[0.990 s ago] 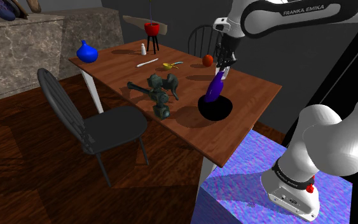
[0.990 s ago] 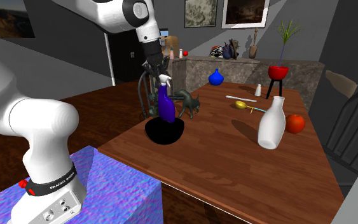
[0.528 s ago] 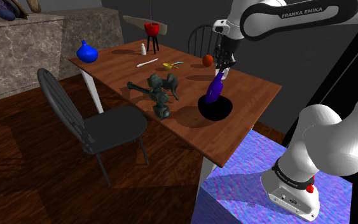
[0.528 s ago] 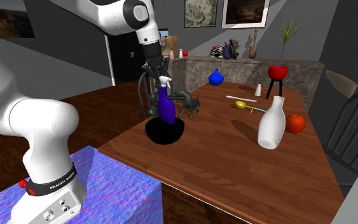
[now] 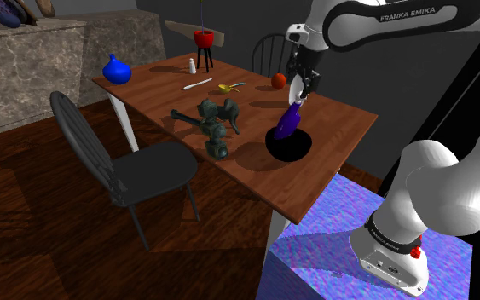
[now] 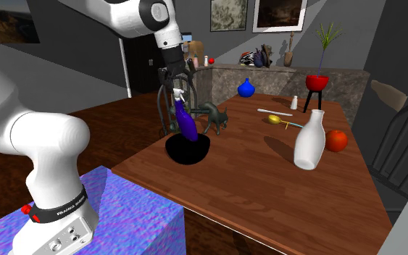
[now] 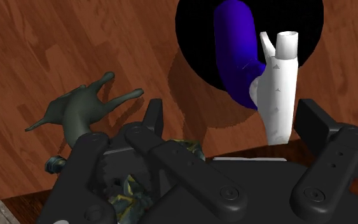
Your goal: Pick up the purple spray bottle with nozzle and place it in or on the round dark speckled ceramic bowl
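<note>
Fingers point(image 7: 314, 119) now apart and higher; spray bottle point(image 6: 186, 123) newly tilted.

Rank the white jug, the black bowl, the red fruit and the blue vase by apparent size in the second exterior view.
Largest: white jug.
Next: black bowl.
Then red fruit and last blue vase, which looks smaller; the vase stands farther back.

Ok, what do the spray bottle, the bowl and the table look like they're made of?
Spray bottle: smooth, slightly shiny purple body and a plain white nozzle, probably plastic. Bowl: flat matte black, no sheen or speckle visible, so its material is open. Table: reddish-brown with clear grain streaks, looks like polished wood.
</note>
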{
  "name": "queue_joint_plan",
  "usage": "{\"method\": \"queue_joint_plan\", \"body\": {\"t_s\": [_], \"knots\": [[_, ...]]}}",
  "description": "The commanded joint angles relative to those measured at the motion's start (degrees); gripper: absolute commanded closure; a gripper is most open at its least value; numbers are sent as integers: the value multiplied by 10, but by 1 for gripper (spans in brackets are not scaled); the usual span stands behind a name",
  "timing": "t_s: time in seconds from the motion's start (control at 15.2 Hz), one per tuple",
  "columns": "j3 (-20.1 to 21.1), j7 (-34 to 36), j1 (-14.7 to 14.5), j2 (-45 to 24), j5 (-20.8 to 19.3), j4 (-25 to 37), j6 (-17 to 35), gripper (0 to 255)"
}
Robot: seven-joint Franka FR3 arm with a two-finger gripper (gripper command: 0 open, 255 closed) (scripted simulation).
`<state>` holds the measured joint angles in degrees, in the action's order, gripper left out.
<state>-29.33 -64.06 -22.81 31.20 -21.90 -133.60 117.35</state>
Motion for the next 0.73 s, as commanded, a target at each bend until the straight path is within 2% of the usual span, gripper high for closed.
{"method": "queue_joint_plan", "body": {"t_s": [0.0,0.13,0.66], "knots": [[10,-1,0,10,3,20,-31,0],[21,-2,-1,19,8,45,-66,0],[21,-2,-1,19,8,45,-66,0]]}}
